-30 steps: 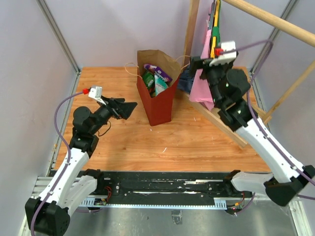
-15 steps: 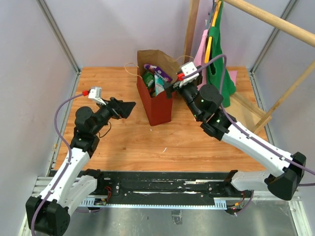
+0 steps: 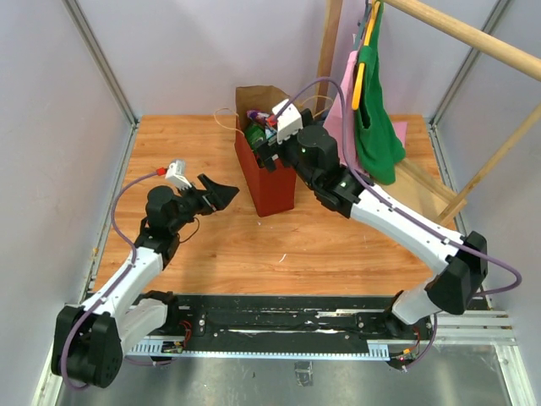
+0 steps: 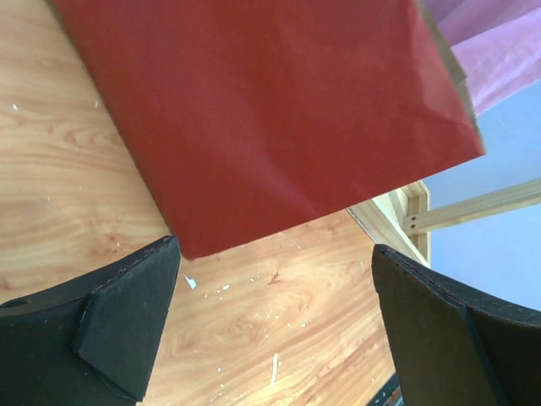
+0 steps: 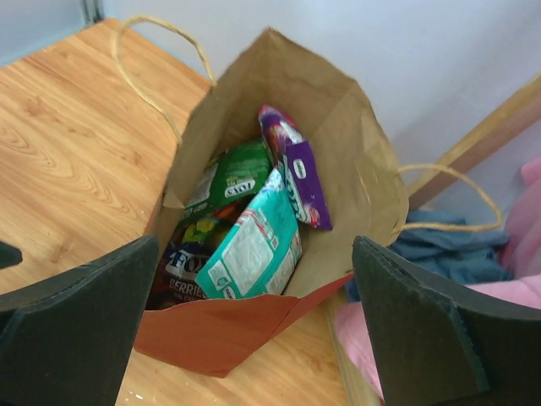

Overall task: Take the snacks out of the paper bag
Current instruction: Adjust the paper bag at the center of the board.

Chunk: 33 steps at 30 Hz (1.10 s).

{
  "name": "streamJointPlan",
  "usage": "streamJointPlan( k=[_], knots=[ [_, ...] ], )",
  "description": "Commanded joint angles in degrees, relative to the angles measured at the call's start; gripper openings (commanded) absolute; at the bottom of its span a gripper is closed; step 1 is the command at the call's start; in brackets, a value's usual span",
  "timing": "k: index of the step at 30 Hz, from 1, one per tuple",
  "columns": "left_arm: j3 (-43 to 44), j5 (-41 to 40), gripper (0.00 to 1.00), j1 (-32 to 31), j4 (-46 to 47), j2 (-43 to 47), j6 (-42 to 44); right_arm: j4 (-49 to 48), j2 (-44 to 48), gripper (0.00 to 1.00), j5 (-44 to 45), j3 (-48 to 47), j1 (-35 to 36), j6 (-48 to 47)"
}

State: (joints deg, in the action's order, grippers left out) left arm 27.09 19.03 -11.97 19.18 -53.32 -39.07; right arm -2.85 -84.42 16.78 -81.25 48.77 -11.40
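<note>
At the left side of the bench [image 3: 194, 254], the left gripper [image 3: 226, 193] is held low with its jaws spread wide and nothing between them, aimed at the dark red flank of the paper bag [image 3: 275, 190] and still moving just short of it. It is judged to be placed there so that the bag can be braced while it is emptied, though no contact is seen. Towards the middle and back of the bench the paper bag is stood upright with its mouth open, so that the snacks [image 5: 241, 220] can be reached from above. All of them that can be seen are inside it: a green packet [image 5: 224, 182], a teal packet [image 5: 254, 249] and a purple packet [image 5: 296, 178] are propped on end against the brown lining, with darker ones half hidden beneath. The twine handles [image 5: 161, 25] are splayed outward, clear of the opening. Over that opening the right gripper [image 5: 255, 245] is poised, its jaws equally wide and empty, lined up on the teal packet, which is taken to be the first pick. Further right, a pink garment [image 3: 342, 106] and a green garment [image 3: 372, 127] are hung from a wooden frame [image 3: 448, 34], and some blue cloth [image 5: 456, 245] is bunched to the right of the bag. The surface is warm, varnished wood with a few pale specks. It is enclosed by plain lavender wall panels [image 3: 211, 51] and edged at the near side by a metal rail [image 3: 279, 326].
</note>
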Motion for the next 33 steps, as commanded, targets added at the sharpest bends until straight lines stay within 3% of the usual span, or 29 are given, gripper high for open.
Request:
streamJointPlan(
  k=[1, 3, 8, 15, 20, 26, 33],
  knots=[
    [-1.2, 3.7, 1.00, 0.3, 6.7, -2.3, -4.2, 4.4, -2.4, 0.98, 4.9, -3.0, -3.7, 11.4],
    [-1.4, 4.1, 1.00, 0.3, 6.8, -2.6, -4.2, 7.0, -4.3, 1.00, 6.6, -5.3, -6.6, 17.4],
    [-2.5, 3.3, 1.00, 0.3, 6.5, -0.9, -3.7, 15.7, -10.0, 0.91, 7.6, -10.9, -12.8, 27.6],
    [-2.6, 2.6, 1.00, 0.3, 5.5, -0.2, -2.4, 23.5, -19.5, 0.85, 11.7, -21.8, -14.1, 27.8],
    [-2.7, 2.1, 1.00, 0.3, 4.6, 0.1, -1.3, 28.2, -24.4, 0.75, 13.0, -27.9, -14.6, 29.1],
    [-2.7, 1.4, 1.00, 0.3, 3.8, 1.0, -0.3, 30.4, -24.3, 0.63, 17.7, -26.6, -14.7, 32.0],
    [-2.9, 1.4, 1.00, 0.3, 3.8, 1.2, -0.2, 30.3, -25.7, 0.46, 15.8, -26.9, -14.7, 33.7]
  ],
)
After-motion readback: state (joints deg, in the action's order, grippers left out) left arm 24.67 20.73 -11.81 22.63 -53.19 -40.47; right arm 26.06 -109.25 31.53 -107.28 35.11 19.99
